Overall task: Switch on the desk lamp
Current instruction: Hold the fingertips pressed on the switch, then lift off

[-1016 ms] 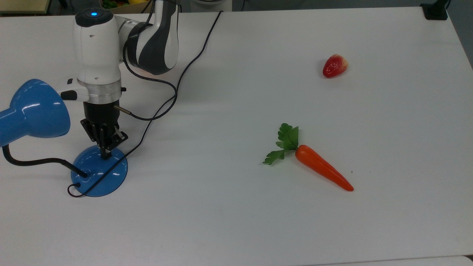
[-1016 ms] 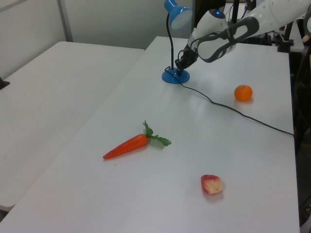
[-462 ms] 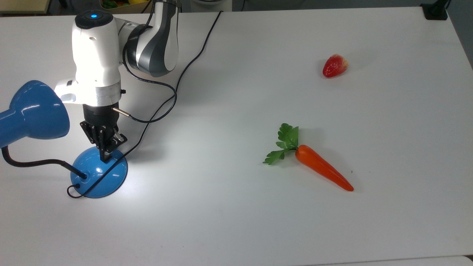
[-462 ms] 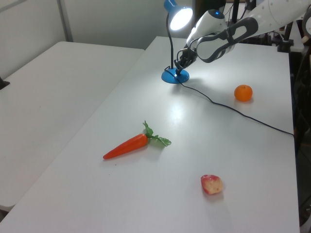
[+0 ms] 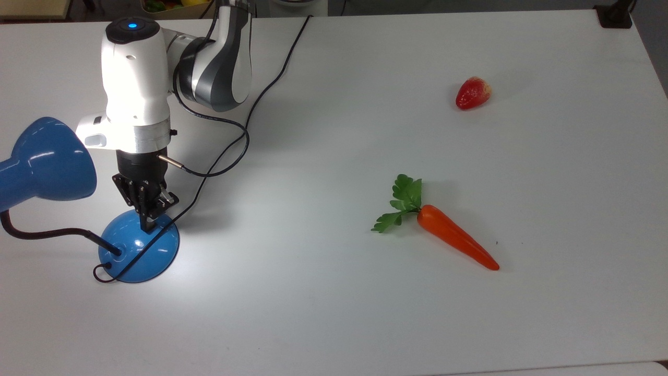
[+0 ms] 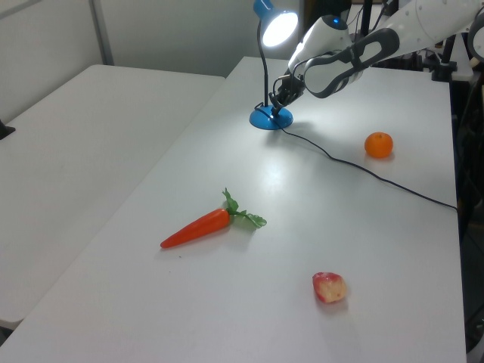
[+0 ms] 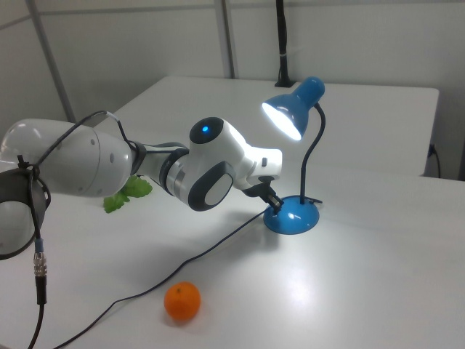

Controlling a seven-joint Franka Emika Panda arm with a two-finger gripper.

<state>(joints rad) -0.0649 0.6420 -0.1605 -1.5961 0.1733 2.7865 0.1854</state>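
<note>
desk lamp (image 5: 138,250) at the top view's left edge of the white worktop (image 5: 365,313), with the gripper (image 5: 146,225) pointing down onto the top of its domed blue base, fingertips drawn close together and touching the dome, holding nothing. glossy blue bell shade up at the top view's far left, black gooseneck curving down into the base, thin black cord looping off the base edge and running away across the worktop. lit: shade mouth glowing white in the left view (image 6: 280,27) and the right view (image 7: 282,120), bright pool on the worktop around the base. orange (image 7: 182,301) near the cord in the right view, also in the left view. carrot (image 5: 456,243) and strawberry (image 5: 473,93) well apart from the lamp, toward the top view's right.
</note>
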